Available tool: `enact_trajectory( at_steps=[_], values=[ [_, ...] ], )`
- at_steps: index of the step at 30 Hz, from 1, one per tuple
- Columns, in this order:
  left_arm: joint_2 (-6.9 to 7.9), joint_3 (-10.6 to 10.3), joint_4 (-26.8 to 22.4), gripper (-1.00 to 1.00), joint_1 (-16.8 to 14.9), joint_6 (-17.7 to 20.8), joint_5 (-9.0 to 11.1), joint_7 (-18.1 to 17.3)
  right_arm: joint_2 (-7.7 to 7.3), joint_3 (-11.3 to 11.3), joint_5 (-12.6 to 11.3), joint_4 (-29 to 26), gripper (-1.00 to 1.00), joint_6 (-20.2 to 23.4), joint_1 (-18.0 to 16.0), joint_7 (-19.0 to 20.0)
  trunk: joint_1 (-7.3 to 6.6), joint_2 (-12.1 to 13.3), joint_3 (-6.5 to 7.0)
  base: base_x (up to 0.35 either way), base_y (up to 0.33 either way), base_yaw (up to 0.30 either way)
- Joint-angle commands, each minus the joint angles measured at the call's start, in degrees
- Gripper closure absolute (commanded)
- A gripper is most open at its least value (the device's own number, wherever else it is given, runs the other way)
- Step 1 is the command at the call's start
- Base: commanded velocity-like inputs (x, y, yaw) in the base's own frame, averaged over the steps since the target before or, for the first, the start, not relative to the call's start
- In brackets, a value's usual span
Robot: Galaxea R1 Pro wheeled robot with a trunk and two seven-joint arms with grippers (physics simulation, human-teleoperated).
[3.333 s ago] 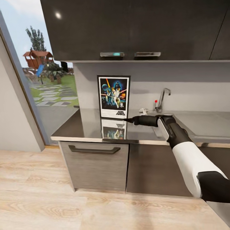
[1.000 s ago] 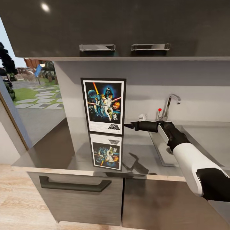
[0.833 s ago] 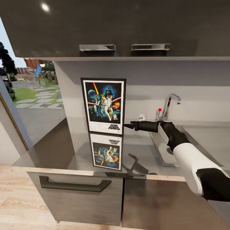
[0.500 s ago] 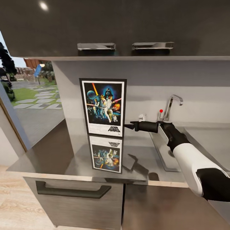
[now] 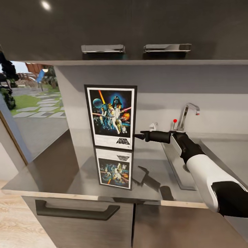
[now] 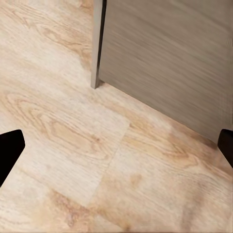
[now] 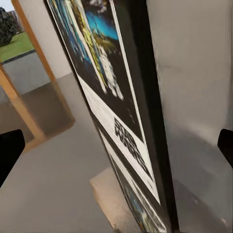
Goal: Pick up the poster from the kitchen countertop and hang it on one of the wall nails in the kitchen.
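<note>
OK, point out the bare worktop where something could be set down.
Bare worktop lies between the window-side end and the poster. It is crowded on the poster's other side: the right claw reaches in there, with the sink and tap beyond.

The poster point(image 5: 111, 117) stands upright on the kitchen countertop point(image 5: 62, 165) against the wall, left of the tap point(image 5: 186, 115).

Head frontal, wrist close (shared poster point(image 5: 111, 117))

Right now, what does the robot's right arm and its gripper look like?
The right arm has a glossy white shell between black segments: black near the elbow, black at the wrist. It ends in a slim black cylinder carrying the right gripper, whose small black fingers have pointed tips. No cables or markings are visible.
</note>
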Motion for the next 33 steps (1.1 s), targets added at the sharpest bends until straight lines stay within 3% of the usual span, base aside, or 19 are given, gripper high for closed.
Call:
enact_trajectory(
  at_steps=[1,33],
  values=[
    [-0.01,0.07,-0.01,-1.00,0.00,0.09,0.54,-0.40,-0.08,0.33,-0.58,-0.04,-1.00,0.51,0.00,-0.07,0.01,-0.02,-0.05,0.084,0.000,0.000],
    [0.08,0.07,-0.01,-1.00,0.00,0.11,0.53,-0.40,-0.07,0.33,-0.60,-0.04,-1.00,0.45,0.06,-0.02,0.01,-0.02,-0.05,0.041,0.028,0.000]
  ],
)
